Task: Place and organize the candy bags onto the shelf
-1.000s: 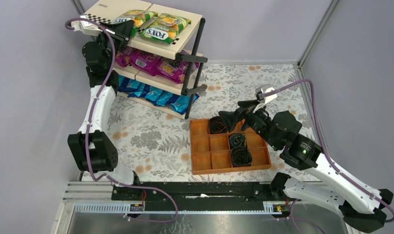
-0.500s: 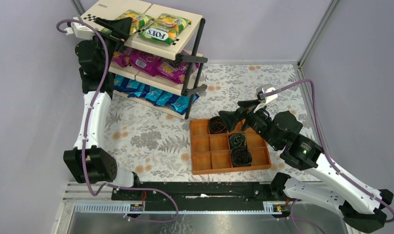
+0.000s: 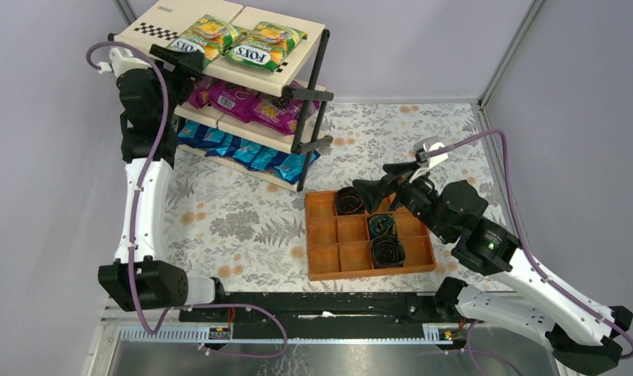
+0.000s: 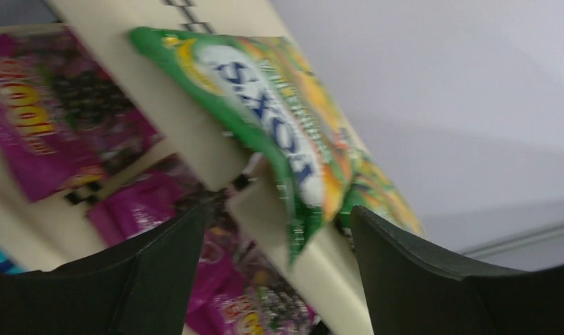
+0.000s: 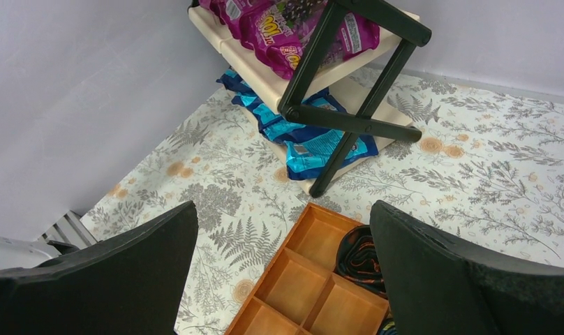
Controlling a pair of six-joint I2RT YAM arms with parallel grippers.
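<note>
The shelf [image 3: 160, 16] stands at the back left. Two green-yellow candy bags [image 3: 200, 35] [image 3: 266, 45] lie on its top tier, magenta ones [image 3: 243, 98] on the middle tier and blue ones [image 3: 251, 153] on the bottom. My left gripper [image 3: 180, 63] is open at the front edge of the top tier. In the left wrist view the left gripper [image 4: 279, 237] has the overhanging corner of a green bag [image 4: 279, 132] between its fingers, untouched. My right gripper [image 3: 368, 188] hangs open and empty above the tray.
An orange-brown compartment tray [image 3: 329, 270] lies right of centre, with dark coiled rolls [image 3: 349, 201] [image 3: 382, 225] [image 3: 388, 251] in three compartments. A black shelf post [image 5: 314, 84] stands in front of the magenta and blue bags. Grey walls enclose the floral table.
My left gripper has opened, let go of the left green bag on the top tier and drawn back to the left and down. The right arm has barely moved.
</note>
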